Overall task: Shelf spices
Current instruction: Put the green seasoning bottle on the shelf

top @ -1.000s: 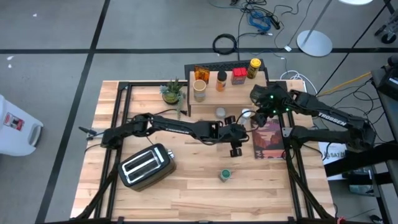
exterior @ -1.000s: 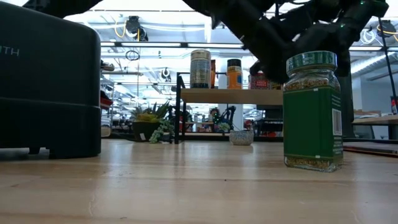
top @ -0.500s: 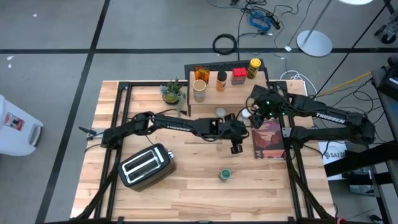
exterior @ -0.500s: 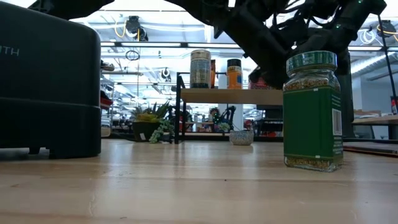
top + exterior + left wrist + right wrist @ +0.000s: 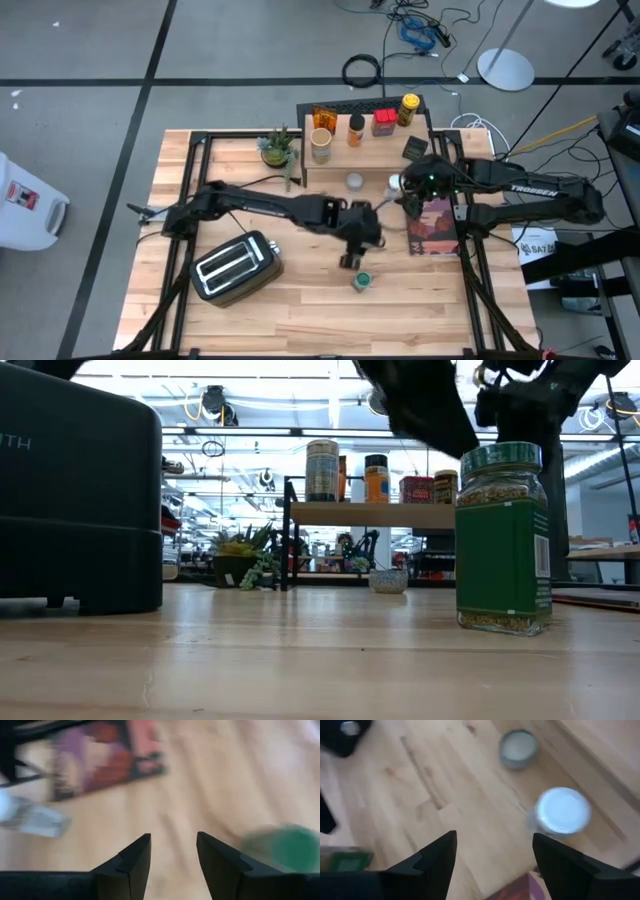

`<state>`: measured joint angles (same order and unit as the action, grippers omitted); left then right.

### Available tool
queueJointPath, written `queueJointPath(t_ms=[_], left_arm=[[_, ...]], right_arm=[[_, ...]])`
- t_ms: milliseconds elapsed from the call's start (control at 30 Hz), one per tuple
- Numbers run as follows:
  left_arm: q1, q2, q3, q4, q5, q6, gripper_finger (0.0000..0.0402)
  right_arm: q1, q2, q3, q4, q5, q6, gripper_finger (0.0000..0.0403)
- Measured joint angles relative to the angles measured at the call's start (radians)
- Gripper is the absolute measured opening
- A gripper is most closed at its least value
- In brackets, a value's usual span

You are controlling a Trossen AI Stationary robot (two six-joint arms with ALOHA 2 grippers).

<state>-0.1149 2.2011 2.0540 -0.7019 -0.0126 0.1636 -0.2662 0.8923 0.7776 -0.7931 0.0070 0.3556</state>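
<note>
Five spices stand on the shelf (image 5: 362,140). A white-lidded jar (image 5: 394,184) and a small grey bowl (image 5: 354,181) sit on the table (image 5: 300,300) just before it. A green jar (image 5: 363,281) stands apart, nearer the front edge. The left claw (image 5: 349,260) hovers beside the green jar, fingers parted, empty. The right claw (image 5: 408,194) hangs by the white-lidded jar, partly open, empty, beside a book (image 5: 433,228).

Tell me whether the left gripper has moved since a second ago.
Yes. In the high view the open, empty left gripper has swung away from the small raised wooden shelf toward the green-lidded spice jar standing on the table.
</note>
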Motion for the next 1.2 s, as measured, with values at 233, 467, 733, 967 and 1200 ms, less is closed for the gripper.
queueJointPath(t_ms=[233, 467, 733, 967, 1200], left_arm=[[-0.115, -0.005, 0.0, -0.194, 0.068, 0.029, 0.0195], [-0.157, -0.004, 0.0, -0.108, -0.03, 0.028, 0.0301], [-0.156, -0.004, 0.0, -0.092, 0.043, -0.001, 0.0343], [-0.162, 0.031, 0.0, -0.05, 0.084, -0.02, 0.0343], [-0.159, 0.055, 0.0, -0.025, 0.039, -0.025, 0.0343]], right_arm=[[0.069, -0.004, 0.0, 0.019, -0.006, 0.005, 0.0249], [0.1, -0.004, 0.0, 0.039, 0.001, 0.027, 0.0249], [0.147, -0.004, 0.0, 0.041, 0.021, 0.056, 0.0249], [0.181, -0.004, 0.0, 0.041, 0.047, 0.093, 0.0249], [0.224, -0.004, 0.0, 0.041, 0.047, 0.113, 0.0249]])
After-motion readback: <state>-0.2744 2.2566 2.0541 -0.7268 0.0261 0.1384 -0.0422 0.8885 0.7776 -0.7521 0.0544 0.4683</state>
